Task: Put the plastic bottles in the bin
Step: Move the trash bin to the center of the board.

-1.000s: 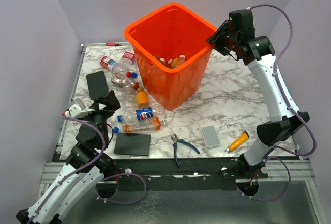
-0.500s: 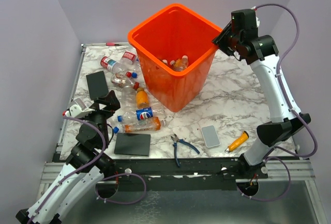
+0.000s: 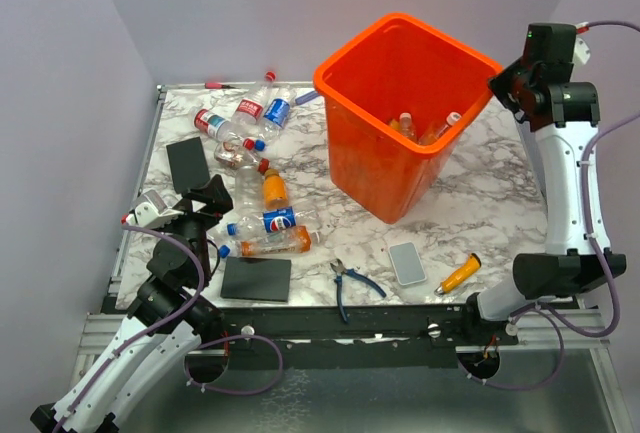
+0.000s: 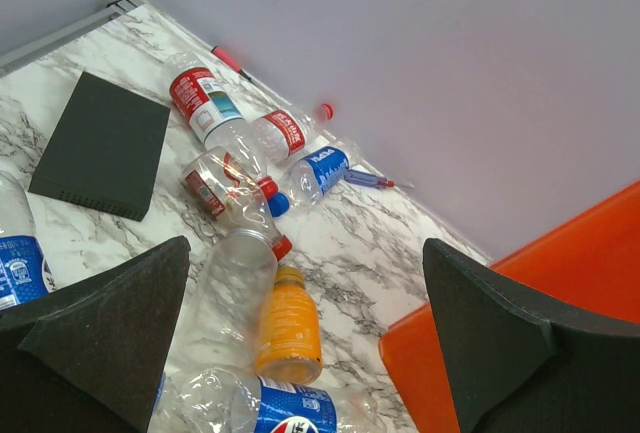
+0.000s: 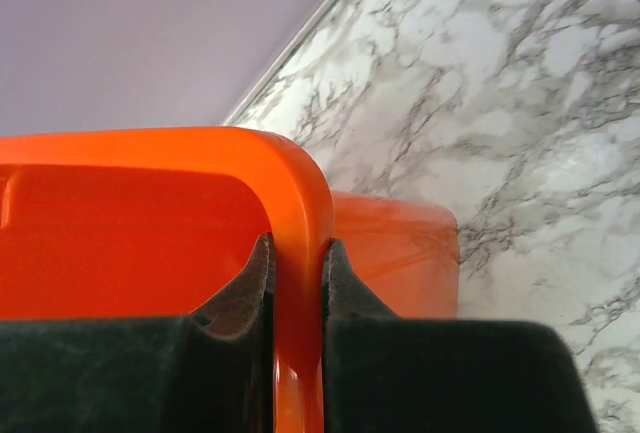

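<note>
Orange bin [image 3: 380, 168] rim clamped, right gripper [image 5: 296, 258] high

Two arms are seen in the top view. The left arm [image 3: 120, 361], at the lower left of the frame, is built of rounded white links joined by black housings. The right arm [image 3: 565, 183], along the right edge, is made the same way, with a long white link set between black joints. A lilac cable [image 3: 199, 273] is looped along the left arm, and a second lilac cable [image 3: 612, 23] is run from the top of the right arm. A pale grey block [image 3: 150, 209] with a small red mark is carried at the left wrist. The left gripper [image 4: 300, 293] is fitted with two black, wedge-shaped fingers [image 4: 110, 333] with a matt, foam-like surface. The right gripper [image 5: 297, 283] is faced with dark, felt-like pads [image 5: 225, 363], rounded at the tips.
</note>
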You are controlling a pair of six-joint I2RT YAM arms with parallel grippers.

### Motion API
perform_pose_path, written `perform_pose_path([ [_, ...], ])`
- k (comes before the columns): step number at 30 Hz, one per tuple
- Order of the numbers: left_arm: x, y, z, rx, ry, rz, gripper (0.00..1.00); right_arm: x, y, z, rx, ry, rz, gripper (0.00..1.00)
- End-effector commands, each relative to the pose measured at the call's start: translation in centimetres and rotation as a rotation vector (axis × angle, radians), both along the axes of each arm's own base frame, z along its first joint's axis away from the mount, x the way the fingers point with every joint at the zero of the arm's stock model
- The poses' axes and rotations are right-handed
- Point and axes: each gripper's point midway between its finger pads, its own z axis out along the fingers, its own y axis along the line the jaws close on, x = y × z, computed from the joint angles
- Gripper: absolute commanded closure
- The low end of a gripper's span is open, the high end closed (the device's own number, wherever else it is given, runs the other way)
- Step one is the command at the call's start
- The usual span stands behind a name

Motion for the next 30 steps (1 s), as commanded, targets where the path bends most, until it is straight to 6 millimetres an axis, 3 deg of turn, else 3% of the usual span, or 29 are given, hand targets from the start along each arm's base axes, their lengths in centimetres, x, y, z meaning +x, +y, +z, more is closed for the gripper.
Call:
perform_pose_path([
  [1,0.1,-0.4,-0.4,0.009,0.012,-0.016,0.01,0.3,-4.0,2.6,-0.028,-0.115,-0.100,1.00],
  [6,0.1,-0.3,-0.5,0.009,0.012,-0.012,0.01,0.6,-7.0,2.0,-0.012,-0.121,-0.170,1.00],
  [10,0.1,-0.4,-0.6,0.010,0.016,-0.016,0.01,1.6,-7.7,1.9,-0.011,-0.123,-0.183,1.00],
  [24,0.2,-0.6,-0.8,0.013,0.021,-0.022,0.01,6.1,-5.8,-1.1,0.112,-0.090,-0.105,1.00],
  [27,0.2,-0.6,-0.7,0.012,0.021,-0.022,0.01,6.2,-5.2,-0.5,0.137,-0.114,-0.082,1.00],
  [28,0.2,-0.5,-0.8,0.013,0.022,-0.020,0.01,6.2,-5.0,-0.2,0.142,-0.121,-0.071,0.98],
  [30,0.2,-0.6,-0.8,0.014,0.023,-0.023,0.01,6.0,-4.6,0.7,0.143,-0.136,-0.050,0.83],
])
